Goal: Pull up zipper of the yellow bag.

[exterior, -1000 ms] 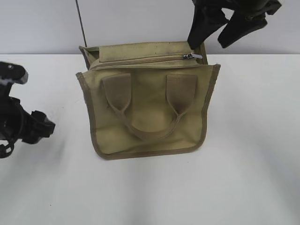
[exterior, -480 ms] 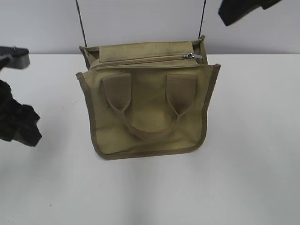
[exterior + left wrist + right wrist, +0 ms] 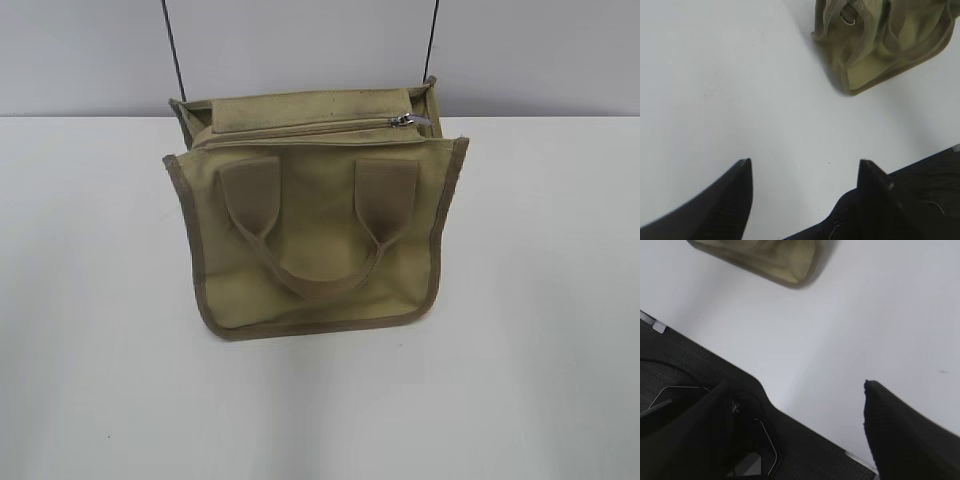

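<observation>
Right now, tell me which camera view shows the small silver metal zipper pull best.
The exterior view: the small silver metal zipper pull lies sharp at the right end of the khaki-yellow canvas bag's closed teeth. The left wrist view shows only a bag corner with a ring; the right wrist view, a blurred edge.

Khaki-yellow bag (image 3: 318, 235), olive trim, silver zipper (image 3: 405, 120) tab, white table (image 3: 540, 330).

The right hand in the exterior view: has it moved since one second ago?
Yes. It was above the yellow bag near the zipper pull; it rose up and right, out of that view.

Bag (image 3: 315, 235) on table (image 3: 540, 350) (zipper (image 3: 310, 128) apparently rearward).
</observation>
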{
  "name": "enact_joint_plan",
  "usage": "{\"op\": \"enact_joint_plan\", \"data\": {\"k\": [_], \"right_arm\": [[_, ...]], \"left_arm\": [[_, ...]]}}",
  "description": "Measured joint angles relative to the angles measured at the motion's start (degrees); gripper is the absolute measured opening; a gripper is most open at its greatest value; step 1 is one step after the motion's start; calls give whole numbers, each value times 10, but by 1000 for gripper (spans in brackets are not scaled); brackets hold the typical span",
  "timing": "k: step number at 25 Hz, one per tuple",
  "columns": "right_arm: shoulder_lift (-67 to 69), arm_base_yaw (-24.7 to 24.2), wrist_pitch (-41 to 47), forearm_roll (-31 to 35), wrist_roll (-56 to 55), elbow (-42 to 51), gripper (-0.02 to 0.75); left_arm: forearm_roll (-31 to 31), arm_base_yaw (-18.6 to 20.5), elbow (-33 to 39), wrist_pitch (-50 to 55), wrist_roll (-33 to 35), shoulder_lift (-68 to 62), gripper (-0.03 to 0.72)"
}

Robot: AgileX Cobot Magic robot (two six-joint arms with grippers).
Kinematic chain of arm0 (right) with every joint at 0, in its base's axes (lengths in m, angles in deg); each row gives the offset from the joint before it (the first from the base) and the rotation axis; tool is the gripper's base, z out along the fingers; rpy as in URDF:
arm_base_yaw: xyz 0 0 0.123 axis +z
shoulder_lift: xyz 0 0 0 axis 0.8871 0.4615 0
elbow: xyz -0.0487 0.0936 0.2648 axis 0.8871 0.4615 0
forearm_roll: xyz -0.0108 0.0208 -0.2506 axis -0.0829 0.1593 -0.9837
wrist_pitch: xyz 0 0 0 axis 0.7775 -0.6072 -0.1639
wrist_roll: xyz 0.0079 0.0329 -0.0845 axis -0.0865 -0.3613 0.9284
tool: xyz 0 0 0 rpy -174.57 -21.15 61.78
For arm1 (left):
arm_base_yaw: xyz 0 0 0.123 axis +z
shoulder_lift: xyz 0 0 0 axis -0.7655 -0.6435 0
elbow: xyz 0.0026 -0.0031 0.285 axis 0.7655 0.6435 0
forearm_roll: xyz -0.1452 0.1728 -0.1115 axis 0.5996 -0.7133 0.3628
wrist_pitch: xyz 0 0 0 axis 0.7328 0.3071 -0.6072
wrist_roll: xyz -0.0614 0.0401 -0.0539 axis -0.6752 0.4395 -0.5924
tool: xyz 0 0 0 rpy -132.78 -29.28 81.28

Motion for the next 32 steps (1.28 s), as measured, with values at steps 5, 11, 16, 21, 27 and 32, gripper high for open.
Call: {"op": "enact_joint_plan", "data": {"k": [5,11,16,21,27,32], "right_arm": [[-125,1,19,11,4,93,608],[-221,1,23,13,17,162,596],[-251,1,20,15,28,192,586],[-252,1,-39,26,32,214,586],[-249,1,-48,35,39,217,585],[-249,1,-48,36,39,217,585]], "left_arm": [[-7,0,47,13,0,128,498],[-8,0,152,15,8,247,498],[-8,0,207,-3,31,290,495],[3,0,224,-49,34,291,488],[15,0,227,-61,35,291,483],[16,0,227,-63,35,291,460]]}}
